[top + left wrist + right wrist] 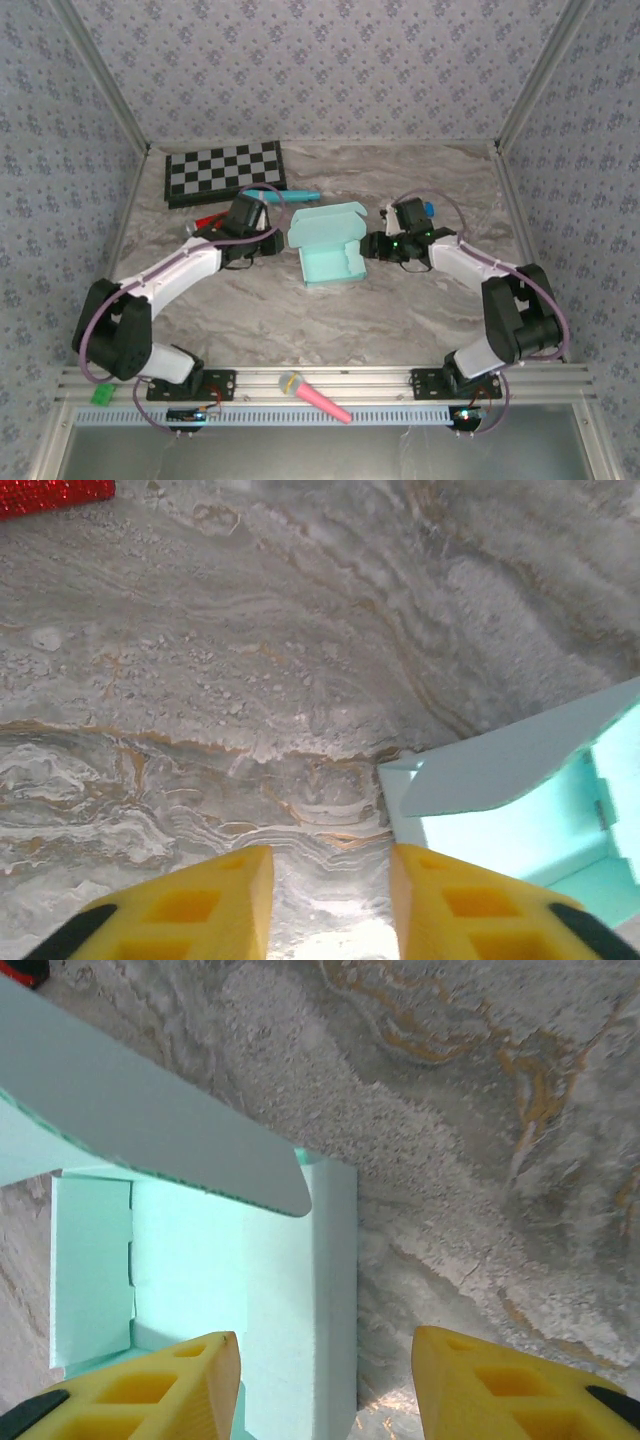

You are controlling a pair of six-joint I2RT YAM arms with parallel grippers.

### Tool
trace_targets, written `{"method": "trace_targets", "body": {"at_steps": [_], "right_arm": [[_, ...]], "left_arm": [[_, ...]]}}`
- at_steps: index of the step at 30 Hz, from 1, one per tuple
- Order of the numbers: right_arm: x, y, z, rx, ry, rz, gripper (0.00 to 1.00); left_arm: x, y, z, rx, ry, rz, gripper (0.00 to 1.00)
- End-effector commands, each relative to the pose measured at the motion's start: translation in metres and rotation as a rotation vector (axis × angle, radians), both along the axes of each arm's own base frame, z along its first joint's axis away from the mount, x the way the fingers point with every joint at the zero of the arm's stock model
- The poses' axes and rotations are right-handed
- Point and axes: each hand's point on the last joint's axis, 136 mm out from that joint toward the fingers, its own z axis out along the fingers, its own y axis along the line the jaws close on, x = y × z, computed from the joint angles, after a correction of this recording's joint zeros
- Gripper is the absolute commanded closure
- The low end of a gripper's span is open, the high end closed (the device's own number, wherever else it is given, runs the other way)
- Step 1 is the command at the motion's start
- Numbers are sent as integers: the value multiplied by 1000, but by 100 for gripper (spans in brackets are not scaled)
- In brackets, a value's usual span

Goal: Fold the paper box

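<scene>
— How do the two grippers stand?
— The left gripper [330, 858] has its yellow padded fingers [215, 900] apart. Nothing is between them, only the grey marbled table [250, 680] below. The right gripper [325, 1345] is alike: fingers parted and holding nothing, though one finger is just beside a side wall of the pale aqua-blue thin cardboard paper box [250, 1290].
— And where is this box?
— It is nearer to the arms than the black-and-white checkerboard [225, 172], a little past its right end. The left gripper hangs just in front of the checkerboard's right end. The right gripper is further right, and the box lies between them.
— Which step is in hand?
— I would say the tray is formed. Its walls are up and the lid stands open, leaning toward the checkerboard's side. No grip is taken at this moment.
— The next move?
— Probably to bring the lid down and tuck its front flap inside. One gripper should steady the tray, because such light cardboard may slide.
— Any writing?
— None that I can read. The box looks plain, without label or brand.
</scene>
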Motion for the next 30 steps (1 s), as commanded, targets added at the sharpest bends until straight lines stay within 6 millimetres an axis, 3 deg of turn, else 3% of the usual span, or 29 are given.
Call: {"method": "trace_targets", "body": {"at_steps": [1,2,5,9,13,17,24,30], "right_arm": [[-1,8,3,10,13,43,49],[-1,8,3,3,15,43,49],[-1,6,0,-10,23,42,49],[0,6,-2,-17,28,41,49],[1,7,-5,-20,38,44,49],[1,7,-6,-20,39,43,50],[0,10,-10,-16,53,50,50],[-3,13,-16,-24,72,64,50]], "left_arm": [[7,-8,28,-43,-162,-144,52],[8,-10,33,-56,-198,-184,46],[11,-16,42,-71,-279,-301,42],[6,-33,45,-84,-434,-495,41],[6,-46,43,-100,-437,-606,41],[15,-52,34,-95,-414,-633,47],[33,-53,33,-121,-418,-606,69],[30,-59,34,-173,-406,-625,81]]}}
